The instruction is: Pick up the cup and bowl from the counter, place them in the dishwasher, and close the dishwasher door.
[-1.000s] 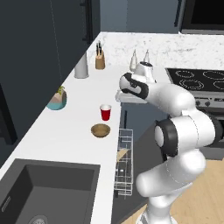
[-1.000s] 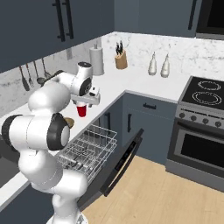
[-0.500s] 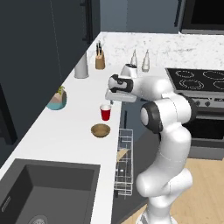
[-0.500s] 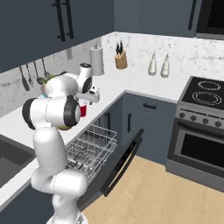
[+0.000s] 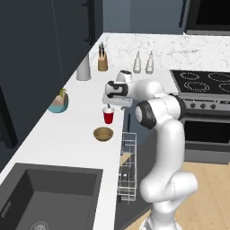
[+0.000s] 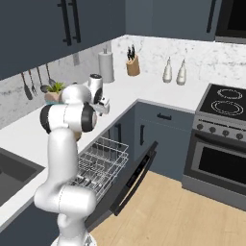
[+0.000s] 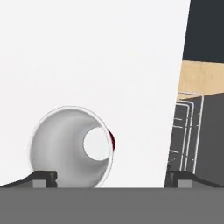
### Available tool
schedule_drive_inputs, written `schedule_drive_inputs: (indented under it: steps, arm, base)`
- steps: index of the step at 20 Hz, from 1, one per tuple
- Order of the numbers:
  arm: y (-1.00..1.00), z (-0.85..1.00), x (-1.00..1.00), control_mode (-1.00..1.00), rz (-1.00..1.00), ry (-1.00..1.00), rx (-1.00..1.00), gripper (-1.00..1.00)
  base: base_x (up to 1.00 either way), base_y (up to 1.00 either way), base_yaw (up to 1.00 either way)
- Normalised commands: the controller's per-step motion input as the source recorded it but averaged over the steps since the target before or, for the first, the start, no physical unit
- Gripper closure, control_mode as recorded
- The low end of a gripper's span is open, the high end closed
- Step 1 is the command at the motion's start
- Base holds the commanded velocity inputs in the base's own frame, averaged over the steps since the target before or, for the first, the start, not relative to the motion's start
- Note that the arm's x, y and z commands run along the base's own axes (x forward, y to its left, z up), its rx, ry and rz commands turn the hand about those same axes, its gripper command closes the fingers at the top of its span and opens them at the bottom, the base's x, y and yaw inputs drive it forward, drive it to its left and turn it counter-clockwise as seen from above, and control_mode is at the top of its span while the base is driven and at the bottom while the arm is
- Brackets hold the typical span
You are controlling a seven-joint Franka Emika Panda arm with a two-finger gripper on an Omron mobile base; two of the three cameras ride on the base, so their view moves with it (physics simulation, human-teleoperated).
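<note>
Your hand (image 5: 109, 106) hangs directly above the red cup (image 5: 108, 116), which stands upright on the white surface (image 5: 67, 130) close to its front edge. In the hand view you look straight down into the cup's pale inside (image 7: 72, 146), and the two fingertips (image 7: 41, 178) are spread wide, one over the cup's rim, the other out past it by the surface's edge, holding nothing. The tan bowl (image 5: 103, 133) sits on the surface just nearer the sink (image 5: 49, 193) than the cup. Below, the dishwasher door (image 6: 137, 178) lies dropped open, with the white wire rack (image 6: 98, 163) pulled out.
</note>
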Motion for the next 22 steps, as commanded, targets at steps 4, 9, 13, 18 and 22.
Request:
schedule_drive_inputs:
  steps: [4, 9, 13, 18, 22]
  arm:
    - [0.18, -0.44, 0.43, -1.0, -0.06, 0.0, 0.0, -1.0]
    - [0.08, -0.36, 0.23, -1.0, -0.06, 0.0, 0.0, -1.0]
    - [0.0, -0.33, 0.04, -1.0, -0.07, 0.0, 0.0, -1.0]
    - [0.0, -0.29, 0.0, -1.0, -0.07, 0.0, 0.0, -1.0]
    - [0.0, -0.28, 0.0, -1.0, -0.08, 0.0, 0.0, 1.0]
  base:
    - [0.0, 0.0, 0.0]
    - [0.0, 0.0, 0.0]
    - [0.0, 0.0, 0.0]
    - [0.0, 0.0, 0.0]
    - [0.0, 0.0, 0.0]
